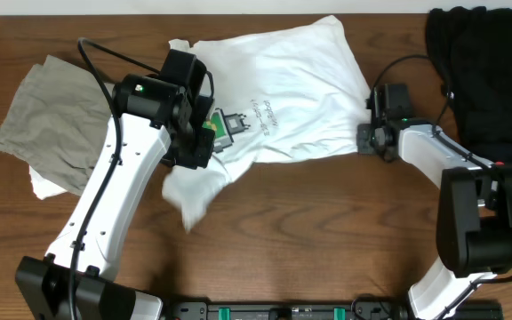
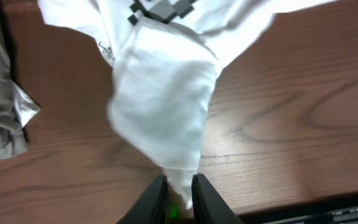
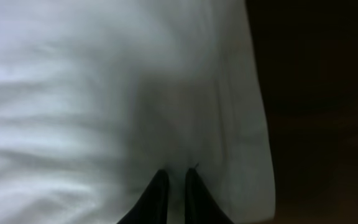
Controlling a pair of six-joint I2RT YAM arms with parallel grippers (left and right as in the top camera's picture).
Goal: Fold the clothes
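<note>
T-shirt [image 1: 283,98]: lies crumpled on table [image 1: 327,231]; runs below left gripper [image 2: 178,186], which holds nothing; meets right gripper [image 3: 176,180], clamped on its edge.

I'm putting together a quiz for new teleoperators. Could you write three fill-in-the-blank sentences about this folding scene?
1. The left fingers are above the ___ T-shirt.
2. The grey garment lies on the ___ side of the overhead view.
3. The heap of cloth in the overhead view's top right corner is ___.
Missing words: white; left; black.
</note>
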